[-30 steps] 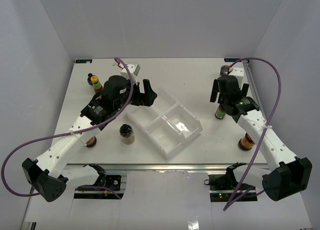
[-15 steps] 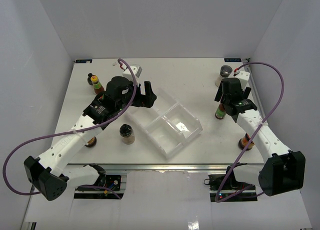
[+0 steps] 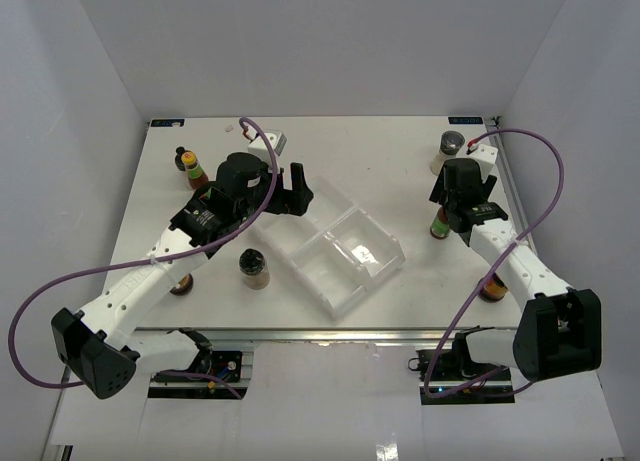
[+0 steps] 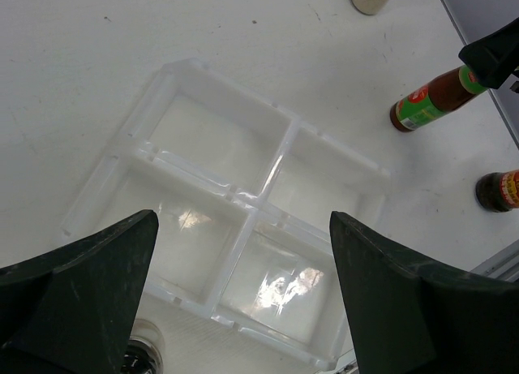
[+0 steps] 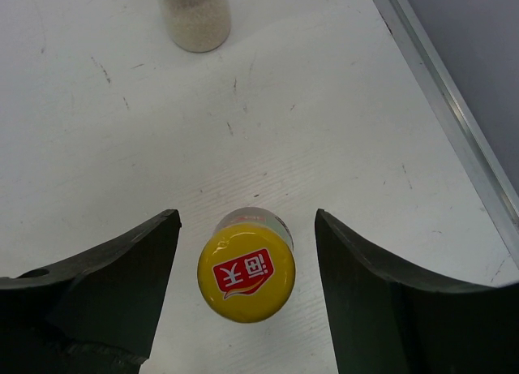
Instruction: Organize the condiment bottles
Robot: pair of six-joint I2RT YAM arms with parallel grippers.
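Observation:
My right gripper (image 3: 447, 206) is open, its jaws either side of a slim dark sauce bottle (image 3: 438, 225) with a yellow cap (image 5: 246, 272), not touching it. The grey-lidded shaker (image 3: 451, 146) stands just beyond it and shows in the right wrist view (image 5: 195, 17). A red-lidded jar (image 3: 490, 286) stands at the right front. My left gripper (image 3: 297, 191) is open and empty above the clear tray (image 4: 268, 175). A second yellow-capped bottle (image 3: 191, 168) stands back left. A pale black-capped bottle (image 3: 254, 269) stands left of the tray. Another jar (image 3: 182, 281) is partly hidden under my left arm.
The clear four-compartment tray (image 3: 300, 256) lies tilted at the table's middle with nothing in it. A small white and grey camera is mounted on my left wrist. A metal rail (image 5: 442, 98) runs along the table's right edge.
My right gripper has come down around the yellow-capped bottle and its arm has swung in. My left gripper has edged slightly right over the tray.

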